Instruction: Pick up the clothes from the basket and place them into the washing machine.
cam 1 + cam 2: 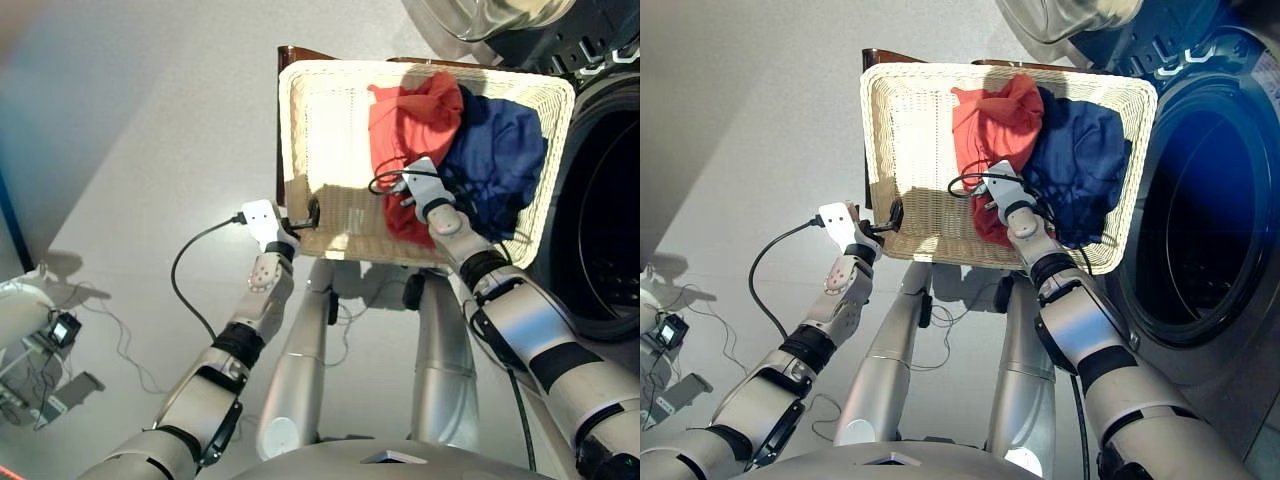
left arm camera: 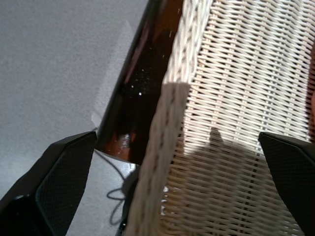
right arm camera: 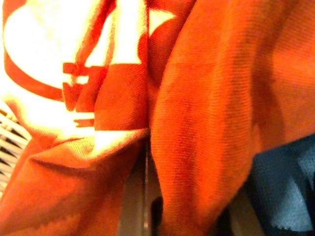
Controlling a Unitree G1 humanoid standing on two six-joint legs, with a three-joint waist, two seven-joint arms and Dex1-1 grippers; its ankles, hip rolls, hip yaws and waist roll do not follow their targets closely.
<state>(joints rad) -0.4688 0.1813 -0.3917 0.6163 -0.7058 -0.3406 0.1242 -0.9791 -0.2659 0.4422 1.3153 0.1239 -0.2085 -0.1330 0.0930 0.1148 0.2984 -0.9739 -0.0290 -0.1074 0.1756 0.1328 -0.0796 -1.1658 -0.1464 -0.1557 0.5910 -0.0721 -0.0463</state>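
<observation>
The cream wicker basket (image 1: 330,110) rests on a dark brown stand. An orange-red garment (image 1: 415,115) lies bunched in its middle, and a navy blue garment (image 1: 500,150) is piled against its right side. No black garment shows. My right gripper (image 1: 418,192) is pressed down into the orange-red garment (image 3: 197,98), whose cloth fills the right wrist view. My left gripper (image 2: 177,140) is open, one finger on each side of the basket's near left wall (image 2: 172,123), holding nothing. The dark grey washing machine (image 1: 1200,200) stands at the right with its porthole open.
The brown stand (image 2: 138,98) juts out past the basket's left edge. The machine's glass door (image 1: 480,15) hangs open above the basket's far right corner. A black cable (image 1: 185,265) loops from my left wrist. A white device with wires (image 1: 25,315) sits on the grey floor, far left.
</observation>
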